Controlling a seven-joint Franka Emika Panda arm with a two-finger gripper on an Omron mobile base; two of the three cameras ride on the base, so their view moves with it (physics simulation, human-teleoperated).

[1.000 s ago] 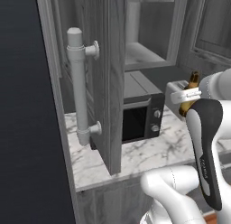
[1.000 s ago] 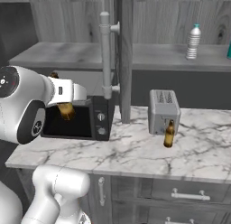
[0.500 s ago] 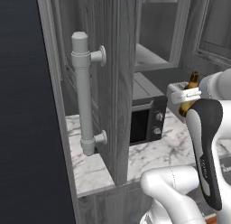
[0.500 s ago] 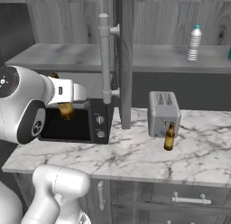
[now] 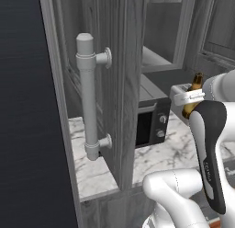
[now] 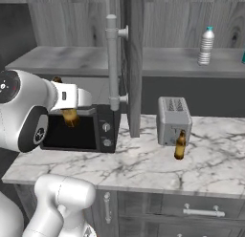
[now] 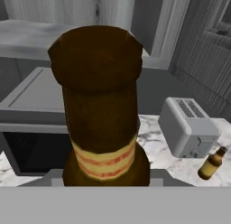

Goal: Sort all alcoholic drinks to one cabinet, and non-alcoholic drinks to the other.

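An amber-brown beer bottle [image 7: 101, 114] stands upright in my gripper [image 6: 72, 101], which is shut on its body and holds it in the air in front of the microwave. The held bottle [image 5: 193, 100] also shows beside my forearm in the left base view. A second beer bottle [image 6: 180, 145] stands on the marble counter against the toaster's front, low right in the hand view [image 7: 212, 163]. The clear ribbed water bottle [image 6: 206, 46] stands on the grey shelf of the right wall cabinet. The left cabinet's shelf [image 6: 67, 64] lies above the microwave.
An open dark wood-grain cabinet door [image 5: 121, 84] with a thick pale bar handle [image 5: 87, 96] juts out over the counter [image 6: 143, 159], between the microwave [image 6: 81, 131] and the grey toaster [image 6: 173, 120]. Drawers [image 6: 191, 210] run under the counter edge.
Both base views have shifted a little, so the base has moved; the open door looms larger in the left view. The held bottle keeps its place in the gripper.
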